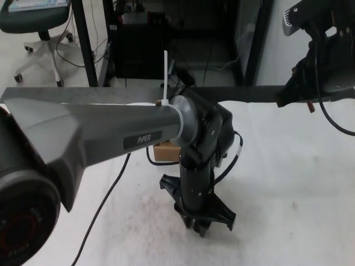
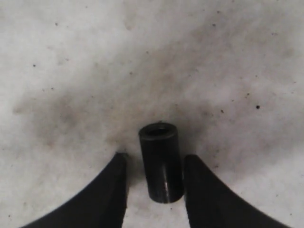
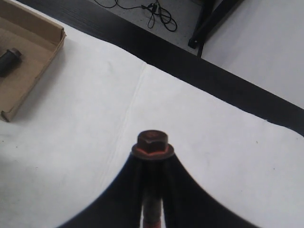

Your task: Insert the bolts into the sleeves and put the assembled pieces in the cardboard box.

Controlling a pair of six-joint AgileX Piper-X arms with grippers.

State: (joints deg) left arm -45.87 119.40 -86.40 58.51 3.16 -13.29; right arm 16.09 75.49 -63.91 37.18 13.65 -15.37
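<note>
A short black sleeve (image 2: 161, 164) rests on the stained white cloth, its open bore facing the left wrist camera. My left gripper (image 2: 156, 158) is open around it: one finger touches the sleeve's side and the other stands a small gap away. In the high view this gripper (image 1: 202, 223) points down at the cloth near the front middle. My right gripper (image 3: 153, 156) is shut on a rusty flanged hex bolt (image 3: 152, 141), head outward, held above the cloth. The cardboard box (image 3: 45, 35) lies beyond it with a dark piece (image 3: 9, 59) inside.
The left arm's grey link (image 1: 111, 133) crosses the high view and hides most of the cardboard box (image 1: 166, 151). The right arm (image 1: 313, 77) hangs at the far right, over the bench's dark far edge (image 1: 249, 93). An office chair (image 1: 39, 27) stands behind.
</note>
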